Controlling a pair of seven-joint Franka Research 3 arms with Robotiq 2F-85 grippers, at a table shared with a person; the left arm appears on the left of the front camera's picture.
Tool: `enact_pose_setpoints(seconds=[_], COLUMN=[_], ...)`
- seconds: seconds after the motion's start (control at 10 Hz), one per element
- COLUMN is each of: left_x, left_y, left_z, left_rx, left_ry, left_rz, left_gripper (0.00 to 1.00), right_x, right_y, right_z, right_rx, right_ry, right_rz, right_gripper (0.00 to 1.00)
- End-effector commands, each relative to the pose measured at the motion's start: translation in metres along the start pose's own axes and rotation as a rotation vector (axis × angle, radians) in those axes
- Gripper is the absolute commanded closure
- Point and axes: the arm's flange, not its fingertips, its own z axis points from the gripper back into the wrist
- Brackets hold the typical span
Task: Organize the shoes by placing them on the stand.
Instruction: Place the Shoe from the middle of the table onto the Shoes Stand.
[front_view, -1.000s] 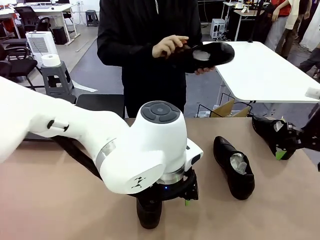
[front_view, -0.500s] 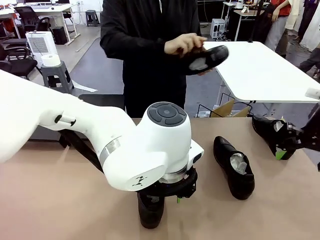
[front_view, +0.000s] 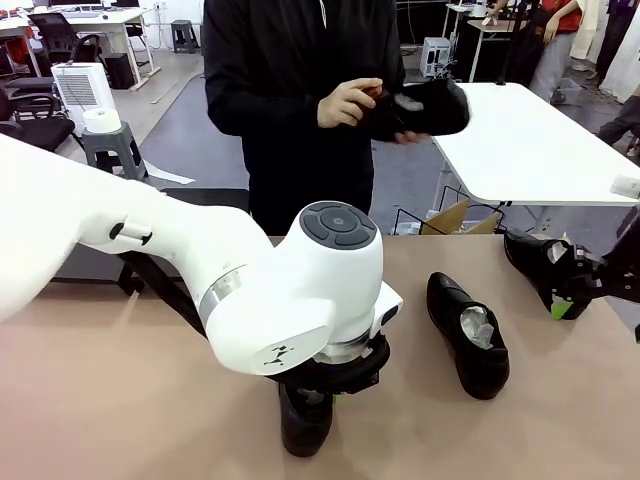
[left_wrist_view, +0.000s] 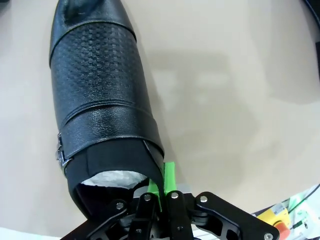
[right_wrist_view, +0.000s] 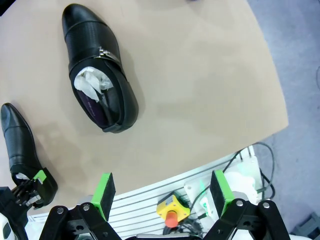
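My left gripper (front_view: 322, 388) is shut on the rim of a glossy black shoe (front_view: 306, 428) standing on the tan table near its front edge. In the left wrist view the green pads (left_wrist_view: 168, 176) pinch the side wall of this shoe (left_wrist_view: 100, 100) beside its white paper stuffing. A second shoe (front_view: 468, 335) lies free at mid-right, and it is the large shoe (right_wrist_view: 100, 95) in the right wrist view. A third shoe (front_view: 538, 260) lies at the right edge, beside my right gripper (front_view: 566, 296). My right gripper (right_wrist_view: 162, 192) is open with nothing between its fingers. The person holds the fourth shoe (front_view: 428, 106) in one hand. The stand (front_view: 75, 268) is a dark strip mostly hidden behind my left arm.
The person stands at the far side, directly behind the table's middle. A white table (front_view: 530, 150) stands behind on the right. A red emergency button (right_wrist_view: 171, 218) sits below the table's near edge. Bare tabletop (front_view: 110, 380) spreads on the left.
My left arm has shifted a little to the right with its shoe. The person has turned the held shoe in their hand. My right gripper has stayed still.
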Motion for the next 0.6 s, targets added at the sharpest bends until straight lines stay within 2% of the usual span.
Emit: enact_pose_setpoints(seconds=[0.0,0.3,0.5], left_x=[0.005,0.003,-0.01], left_y=[-0.001,0.007,0.023], left_z=[-0.005,-0.003,0.039], left_rx=[0.032,0.023,-0.025], left_ry=[-0.013,0.01,-0.029], left_rz=[0.032,0.033,0.017], left_gripper=[1.0,1.0,1.0], right_x=[0.003,0.003,0.003], right_y=[0.003,0.003,0.003], right_z=[-0.001,-0.001,-0.001], right_rx=[0.025,0.025,0.025], right_ry=[-0.004,-0.004,-0.004], right_rz=[0.01,0.01,0.01], right_gripper=[0.0,0.0,0.0])
